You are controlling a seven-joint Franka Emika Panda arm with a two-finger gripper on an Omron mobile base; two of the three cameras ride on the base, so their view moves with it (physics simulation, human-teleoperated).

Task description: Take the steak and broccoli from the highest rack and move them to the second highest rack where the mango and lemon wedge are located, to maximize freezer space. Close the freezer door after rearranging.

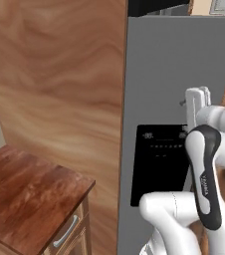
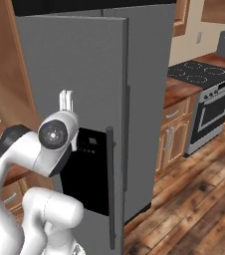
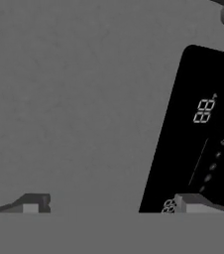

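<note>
the white arm faces the partly open freezer door (image 2: pixel 69 79), a tall grey slab with a long dark bar handle (image 2: pixel 110 189) at its right edge. the gripper (image 3: pixel 109 203) hangs close to the door's grey face, its jaws spread wide and holding nothing, one fingertip (image 3: pixel 198 202) over the black display panel (image 3: pixel 203 134). a wood-grain side panel (image 1: pixel 59 89) flanks the freezer (image 1: pixel 174 69).

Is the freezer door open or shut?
Partly open. The freezer door stands ajar, its free edge out in front of its neighbour, no shelves showing; the open gripper faces it.
</note>
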